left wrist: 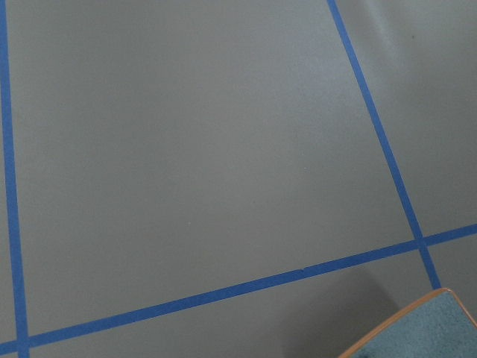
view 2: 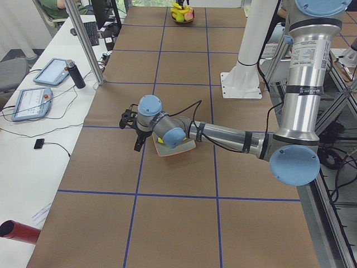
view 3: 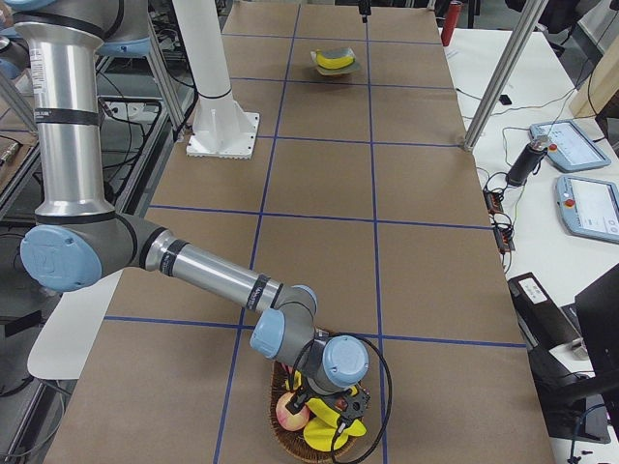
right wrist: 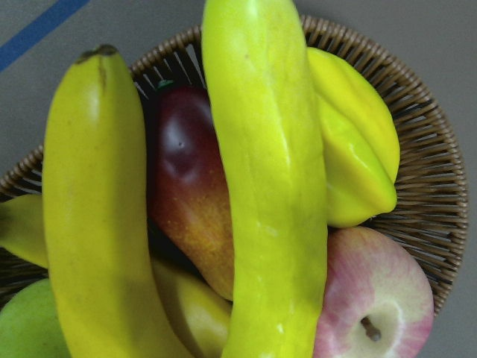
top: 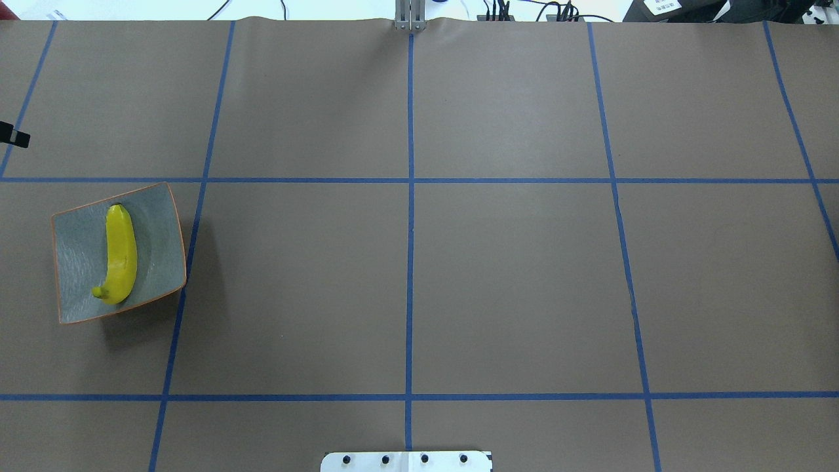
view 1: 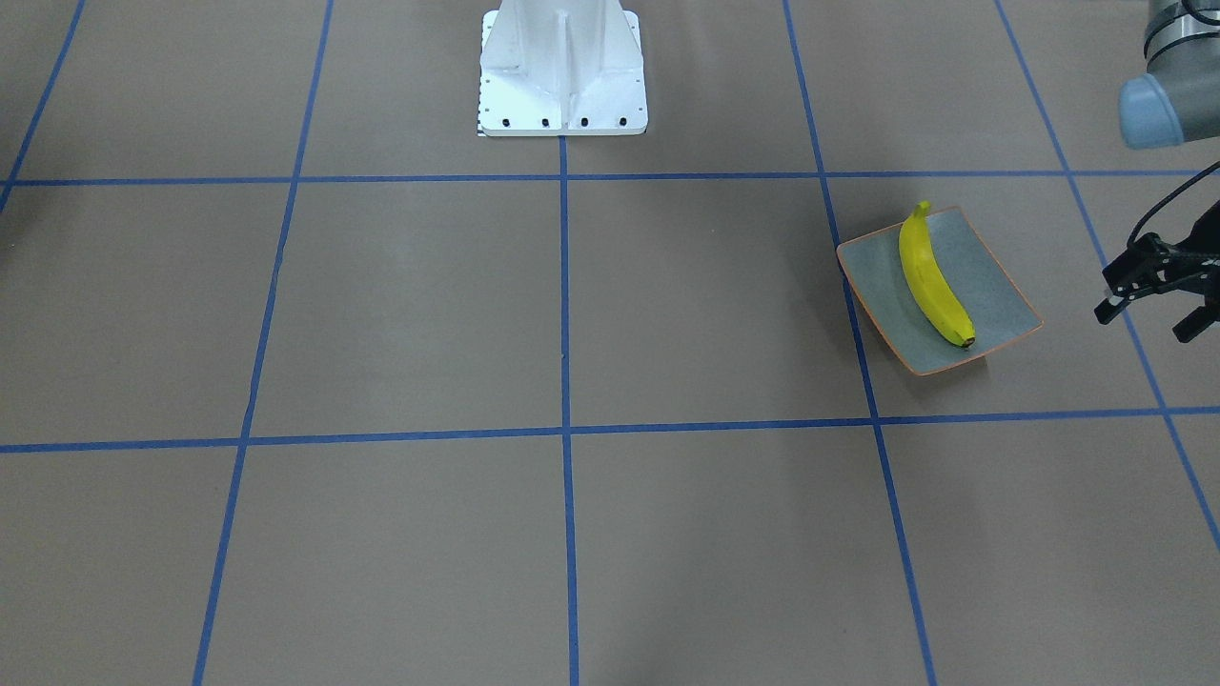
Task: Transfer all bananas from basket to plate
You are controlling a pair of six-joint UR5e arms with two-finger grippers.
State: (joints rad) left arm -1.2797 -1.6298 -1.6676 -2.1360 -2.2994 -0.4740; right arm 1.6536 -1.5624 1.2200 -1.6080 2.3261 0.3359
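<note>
One yellow banana [view 1: 934, 278] lies lengthwise on the grey-green plate [view 1: 996, 286], also seen from overhead as banana [top: 120, 254] on plate [top: 78, 262]. My left gripper [view 1: 1153, 319] hovers beside the plate, open and empty. The basket [view 3: 282, 440] holds at least three bananas, one [right wrist: 268, 186] lying across the top and another [right wrist: 97, 216] beside it. My right gripper [view 3: 334, 411] is low over the basket's fruit. Its fingers do not show in the wrist view, but it is open; I cannot tell whether its fingers are moving.
Around the bananas in the basket [right wrist: 417, 142] lie a dark red fruit [right wrist: 186, 179], a yellow starfruit [right wrist: 358, 149] and a pink apple [right wrist: 373, 306]. The white robot base [view 1: 562, 76] stands at the table's middle. Tablets and cables lie on a side bench [view 3: 571, 184].
</note>
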